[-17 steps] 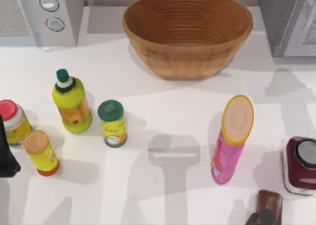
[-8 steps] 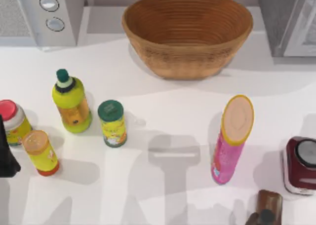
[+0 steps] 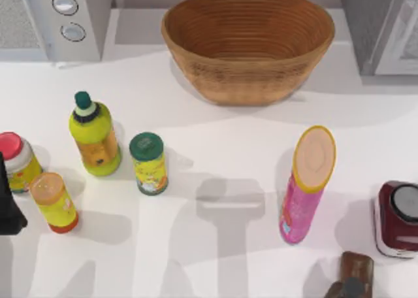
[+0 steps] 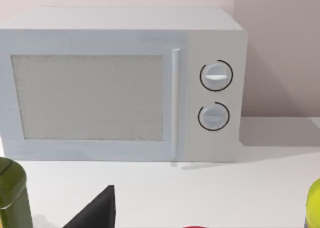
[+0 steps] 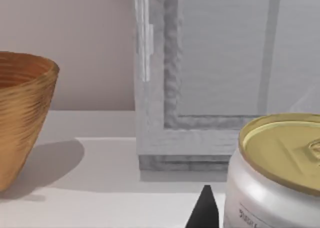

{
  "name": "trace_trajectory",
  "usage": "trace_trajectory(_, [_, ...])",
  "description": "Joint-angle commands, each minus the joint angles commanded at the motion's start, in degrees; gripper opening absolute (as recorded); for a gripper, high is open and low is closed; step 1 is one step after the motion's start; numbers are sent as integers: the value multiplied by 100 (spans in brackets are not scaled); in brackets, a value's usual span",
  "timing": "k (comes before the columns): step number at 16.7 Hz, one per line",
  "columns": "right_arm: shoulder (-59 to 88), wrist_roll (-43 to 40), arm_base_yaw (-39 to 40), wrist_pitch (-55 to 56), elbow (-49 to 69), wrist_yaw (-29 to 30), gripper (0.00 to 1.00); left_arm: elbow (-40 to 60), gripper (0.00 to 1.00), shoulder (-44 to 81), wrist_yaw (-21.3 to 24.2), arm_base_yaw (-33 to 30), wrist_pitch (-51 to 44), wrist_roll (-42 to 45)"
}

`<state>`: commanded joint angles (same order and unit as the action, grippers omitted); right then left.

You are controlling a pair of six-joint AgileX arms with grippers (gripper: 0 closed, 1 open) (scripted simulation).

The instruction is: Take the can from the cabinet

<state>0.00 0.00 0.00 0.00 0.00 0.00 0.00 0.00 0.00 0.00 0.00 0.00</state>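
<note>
In the right wrist view a can (image 5: 277, 173) with a silver side and a gold lid is held up in my right gripper, close to the camera. Behind it rises the grey cabinet (image 5: 215, 73), its panelled door looking closed. One dark fingertip (image 5: 204, 212) of my right gripper pokes in beside the can, gripping it. The top view has the cabinet (image 3: 382, 27) at the back right and a dark red container with a grey lid (image 3: 397, 219) at the right edge. My left arm (image 3: 8, 206) is parked at the left edge, and its dark fingertip (image 4: 95, 210) points toward the microwave (image 4: 120, 83).
A wicker basket (image 3: 248, 43) stands at the back centre and a microwave (image 3: 52, 20) at the back left. Several bottles and jars (image 3: 95, 134) crowd the left side. A tall pink tube (image 3: 307, 183) stands right of centre, a brown bottle (image 3: 354, 275) at the front right.
A shadow that lay across the table's back right one second ago has gone. The things on the table and my left arm have not moved.
</note>
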Motion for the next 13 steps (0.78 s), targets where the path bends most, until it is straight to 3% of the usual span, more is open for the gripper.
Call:
trace_trajectory(7, [171, 28, -28, 113, 32, -97, 0, 0, 100, 0, 0, 0, 0, 0])
trace_trajectory(13, [1710, 216, -538, 1484, 475, -1217, 0, 0, 100, 0, 0, 0, 0, 0])
